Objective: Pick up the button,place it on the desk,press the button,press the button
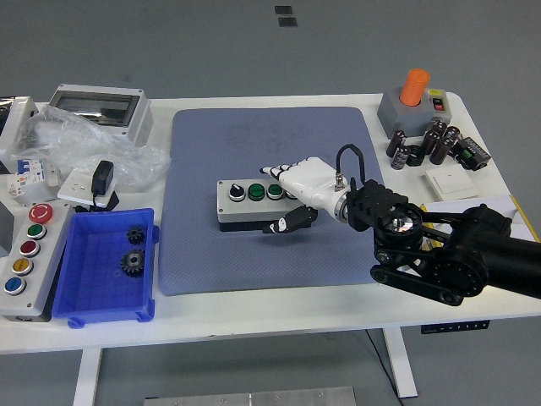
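Note:
The button box [247, 203] is a small grey box with a black base. It lies on the blue mat [254, 135] at the table's middle and carries a black knob and two green buttons in a row on top. My right hand [296, 186] is white, on a black arm coming from the lower right. It is at the box's right end with fingers [279, 172] spread over the top edge and the thumb [283, 224] low by the front side. It holds nothing. The left arm is out of view.
A blue bin [106, 266] with two gears stands at the front left, beside a grey panel of coloured buttons [25, 254]. A plastic bag [76, 144] and a grey enclosure [97, 106] lie at the back left. An orange-button box [414, 101] and capacitors [423, 145] are at the back right.

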Tool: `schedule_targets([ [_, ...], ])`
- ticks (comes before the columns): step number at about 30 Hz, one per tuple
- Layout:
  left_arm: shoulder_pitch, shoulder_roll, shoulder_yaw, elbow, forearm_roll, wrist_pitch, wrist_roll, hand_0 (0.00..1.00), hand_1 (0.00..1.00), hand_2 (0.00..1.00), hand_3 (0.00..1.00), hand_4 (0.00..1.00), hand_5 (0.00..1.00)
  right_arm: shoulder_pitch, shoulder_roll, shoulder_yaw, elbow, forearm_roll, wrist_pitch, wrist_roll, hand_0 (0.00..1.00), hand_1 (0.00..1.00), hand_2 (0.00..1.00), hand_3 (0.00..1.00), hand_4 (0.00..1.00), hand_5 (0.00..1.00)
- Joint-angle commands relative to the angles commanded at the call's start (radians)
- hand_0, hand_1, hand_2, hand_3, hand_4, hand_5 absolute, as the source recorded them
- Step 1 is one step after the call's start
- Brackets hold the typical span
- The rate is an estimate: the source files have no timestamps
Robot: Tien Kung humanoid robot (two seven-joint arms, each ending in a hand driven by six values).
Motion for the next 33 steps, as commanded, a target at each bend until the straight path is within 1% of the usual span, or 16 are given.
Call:
schedule_targets([
  [6, -0.003, 0.0, -0.007, -0.001, 0.007, 0.0, -0.001, 0.62, 0.632, 0.571, 0.605, 0.586, 0.321, -0.004, -0.006, 0.011, 0.018, 0.012, -0.001, -0.006, 0.62, 0.684, 0.914, 0.998, 0.998, 0.714],
  [10, -0.003, 0.001, -0.009, -0.001, 0.007, 0.001, -0.002, 0.619, 0.632, 0.571, 0.604, 0.582, 0.317, -0.015, -0.024, 0.036, 0.042, 0.032, -0.004, -0.012, 0.618, 0.682, 0.912, 0.998, 0.998, 0.719],
  [13, -0.002, 0.001, -0.008, -0.001, 0.006, 0.001, -0.002, 0.619, 0.632, 0.571, 0.604, 0.582, 0.317, -0.04, -0.057, 0.089, 0.083, 0.02, -0.012, -0.031, 0.618, 0.682, 0.912, 0.998, 0.998, 0.719],
  [15, -0.001, 0.0, -0.009, -0.001, 0.006, 0.001, -0.002, 0.619, 0.632, 0.572, 0.603, 0.573, 0.309, -0.064, -0.089, 0.131, 0.121, -0.006, -0.017, -0.048, 0.605, 0.679, 0.909, 0.998, 0.998, 0.724],
  [18, 0.002, -0.001, -0.003, 0.0, -0.001, 0.002, -0.002, 0.619, 0.632, 0.572, 0.603, 0.573, 0.309, -0.103, -0.148, 0.199, 0.186, -0.071, -0.015, -0.089, 0.605, 0.679, 0.909, 0.998, 0.998, 0.724],
  [21, 0.005, -0.001, 0.003, 0.0, -0.008, 0.003, -0.002, 0.619, 0.631, 0.573, 0.603, 0.573, 0.308, -0.125, -0.201, 0.243, 0.25, -0.142, 0.017, -0.137, 0.605, 0.681, 0.908, 0.998, 0.998, 0.738],
  [24, 0.008, 0.0, 0.008, 0.001, -0.014, 0.004, -0.001, 0.619, 0.631, 0.573, 0.603, 0.573, 0.308, -0.127, -0.252, 0.23, 0.32, -0.206, 0.083, -0.198, 0.605, 0.681, 0.908, 0.998, 0.998, 0.738],
  [26, 0.008, 0.001, 0.008, 0.001, -0.014, 0.005, -0.001, 0.619, 0.631, 0.573, 0.603, 0.573, 0.308, -0.122, -0.27, 0.214, 0.361, -0.203, 0.125, -0.226, 0.605, 0.681, 0.908, 0.998, 0.998, 0.738],
  [27, 0.007, 0.001, 0.008, 0.001, -0.014, 0.005, -0.001, 0.619, 0.631, 0.573, 0.603, 0.57, 0.305, -0.119, -0.277, 0.207, 0.383, -0.189, 0.149, -0.239, 0.581, 0.659, 0.742, 0.976, 0.857, 0.461],
  [30, 0.004, 0.002, 0.006, 0.001, -0.011, 0.005, -0.001, 0.619, 0.631, 0.573, 0.603, 0.57, 0.305, -0.107, -0.284, 0.196, 0.441, -0.126, 0.213, -0.26, 0.581, 0.659, 0.742, 0.976, 0.857, 0.461],
  [32, 0.002, 0.002, 0.006, 0.001, -0.01, 0.005, -0.001, 0.619, 0.631, 0.573, 0.603, 0.57, 0.305, -0.1, -0.281, 0.192, 0.461, -0.083, 0.247, -0.264, 0.581, 0.659, 0.742, 0.976, 0.857, 0.461],
  [33, 0.001, 0.002, 0.006, 0.001, -0.009, 0.005, -0.001, 0.619, 0.63, 0.573, 0.602, 0.569, 0.304, -0.096, -0.277, 0.191, 0.464, -0.063, 0.257, -0.264, 0.384, 0.451, 0.32, 0.954, 0.41, 0.074],
])
